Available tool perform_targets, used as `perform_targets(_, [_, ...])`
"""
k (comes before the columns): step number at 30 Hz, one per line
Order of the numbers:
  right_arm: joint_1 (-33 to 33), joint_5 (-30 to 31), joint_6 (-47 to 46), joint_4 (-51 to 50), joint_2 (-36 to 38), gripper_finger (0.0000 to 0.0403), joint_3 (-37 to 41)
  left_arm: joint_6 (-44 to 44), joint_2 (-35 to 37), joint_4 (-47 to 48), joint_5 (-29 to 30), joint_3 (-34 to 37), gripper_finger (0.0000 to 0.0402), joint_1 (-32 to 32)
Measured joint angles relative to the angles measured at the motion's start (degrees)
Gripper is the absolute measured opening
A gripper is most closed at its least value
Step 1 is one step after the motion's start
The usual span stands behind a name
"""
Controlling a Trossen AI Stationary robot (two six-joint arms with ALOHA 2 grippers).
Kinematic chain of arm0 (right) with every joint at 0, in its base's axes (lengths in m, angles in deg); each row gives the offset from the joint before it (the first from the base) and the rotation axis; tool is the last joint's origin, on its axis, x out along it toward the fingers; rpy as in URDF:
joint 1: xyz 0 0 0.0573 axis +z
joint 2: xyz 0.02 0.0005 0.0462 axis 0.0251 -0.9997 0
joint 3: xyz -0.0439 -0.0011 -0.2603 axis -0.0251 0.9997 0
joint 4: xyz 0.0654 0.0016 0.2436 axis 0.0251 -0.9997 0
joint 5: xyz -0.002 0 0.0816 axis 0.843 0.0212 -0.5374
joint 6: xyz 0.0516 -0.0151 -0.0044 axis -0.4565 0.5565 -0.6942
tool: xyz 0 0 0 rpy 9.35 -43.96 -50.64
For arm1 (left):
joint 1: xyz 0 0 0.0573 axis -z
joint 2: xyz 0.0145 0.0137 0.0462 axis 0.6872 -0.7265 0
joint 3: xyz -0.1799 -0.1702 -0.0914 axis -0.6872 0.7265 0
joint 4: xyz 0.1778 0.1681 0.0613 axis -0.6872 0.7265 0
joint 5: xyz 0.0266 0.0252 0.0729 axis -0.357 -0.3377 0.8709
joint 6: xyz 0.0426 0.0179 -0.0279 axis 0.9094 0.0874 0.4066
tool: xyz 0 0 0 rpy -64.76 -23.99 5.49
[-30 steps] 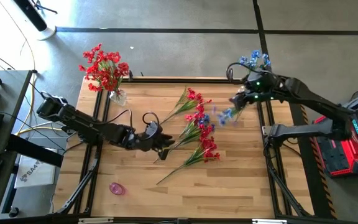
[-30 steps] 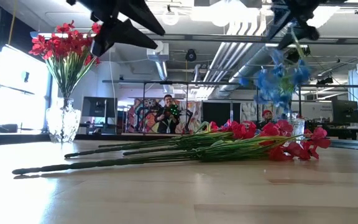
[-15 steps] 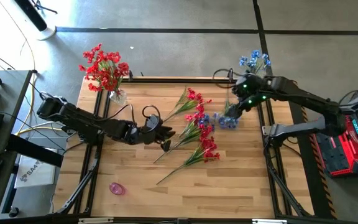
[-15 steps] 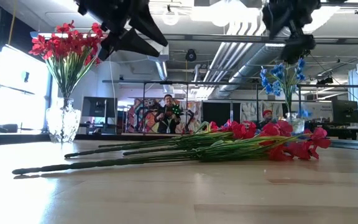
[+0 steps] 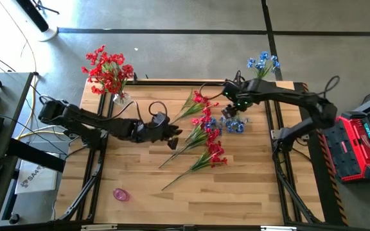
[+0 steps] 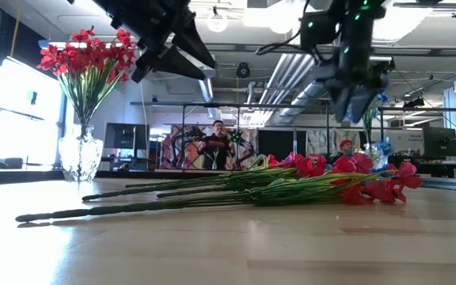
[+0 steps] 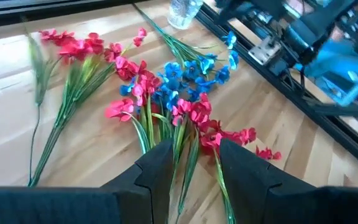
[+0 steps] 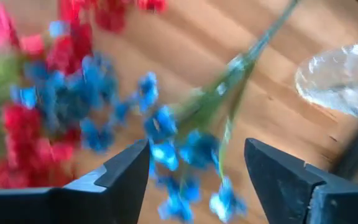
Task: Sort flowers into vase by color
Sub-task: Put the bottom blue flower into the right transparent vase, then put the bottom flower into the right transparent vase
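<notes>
Both pincers [image 7: 191, 163] [image 8: 197, 177] spread, empty; blue flowers [image 8: 166, 134] blurred; vase [image 8: 344, 78] cut off.

Red and blue flowers [image 5: 205, 131] lie heaped mid-table.

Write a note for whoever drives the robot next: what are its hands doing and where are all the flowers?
Left hand: partly open, empty, above the stem ends of the red flowers lying mid-table.
Right hand: open, empty, above the loose blue flowers lying beside the reds.
Done: a red bunch stands in the vase at the far-left corner; blue flowers stand at the far-right corner.
Left: the red sprays and blue sprays on the table need sorting.
</notes>
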Motion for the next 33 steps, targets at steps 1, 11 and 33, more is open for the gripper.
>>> perform_targets(1, [-0.31,-0.65,-1.15,2.79,-0.53,0.0244,0.9,1.51,0.1,-0.43,-2.5,0.0,0.0119,-0.85])
perform_targets(11, [-5.68,-5.0,-15.12,19.79,-2.52,0.0238,16.15,9.58,0.35,-1.31,-13.19,0.0,0.0119,-6.36])
perform_targets(33, [-8.95,-7.27,-14.44,35.75,-1.94,0.0014,29.28,19.08,0.37,-1.07,-30.54,0.0,0.0119,-15.06])
